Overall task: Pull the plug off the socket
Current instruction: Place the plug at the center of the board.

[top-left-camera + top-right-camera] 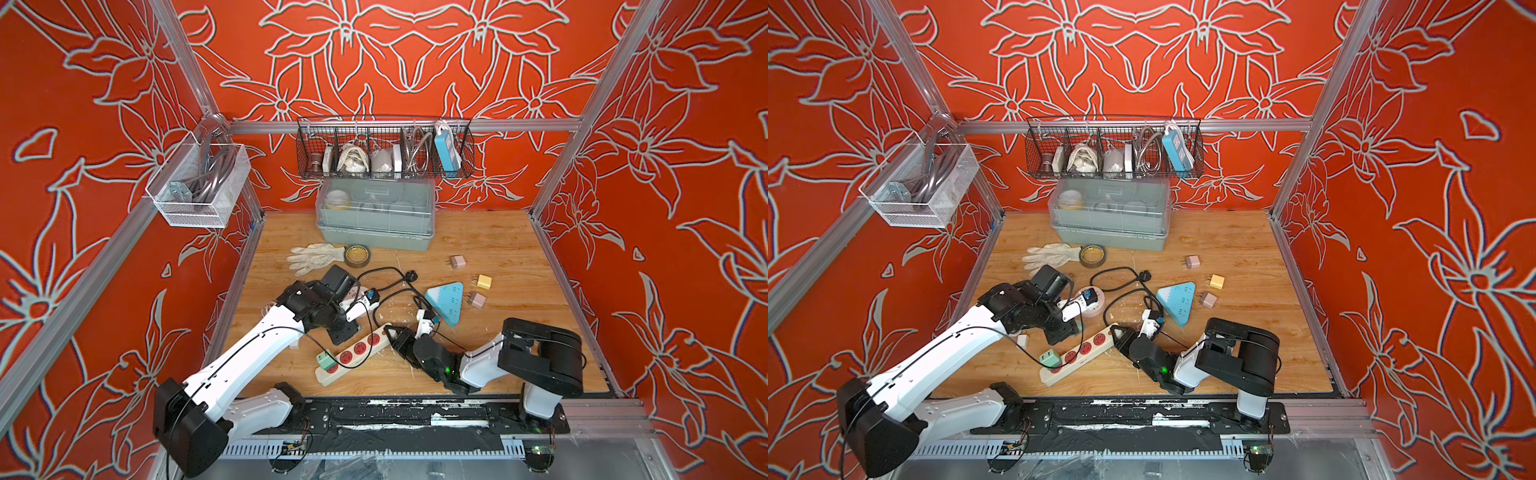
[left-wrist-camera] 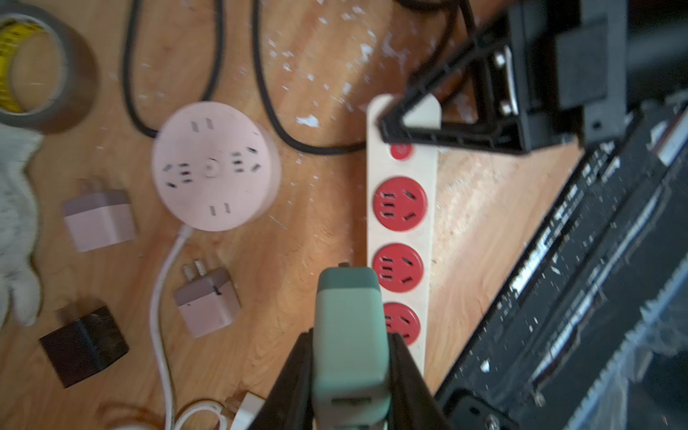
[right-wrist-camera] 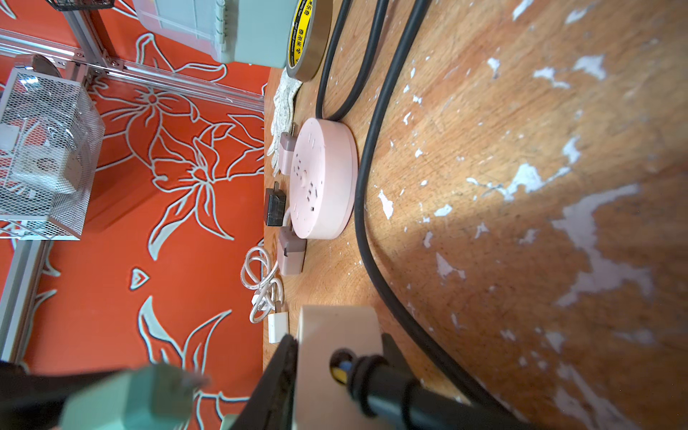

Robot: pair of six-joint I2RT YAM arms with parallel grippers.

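Two claws are closed. The left claw [image 2: 352,335] grips the green plug [image 2: 348,298], held just over the power strip [image 2: 400,203] on the table [image 1: 498,353], one prong showing. The right claw [image 3: 337,346] clamps the strip's cord end.

A grey lidded plastic box [image 1: 374,241] is set at the back of the wooden tabletop [image 1: 498,249], under a black wire basket [image 1: 305,141] hung on the rear wall. Just before the box, a white cloth glove [image 1: 313,257] is laid left of a brown tape roll [image 1: 357,263]. A cream power strip with red sockets [image 1: 359,348] is laid slantwise near the front, with a green cube plug [image 1: 326,360] at its near left end. Behind it a pink round socket hub [image 2: 216,167] is placed, with a blue triangular socket block [image 1: 446,301] to its right
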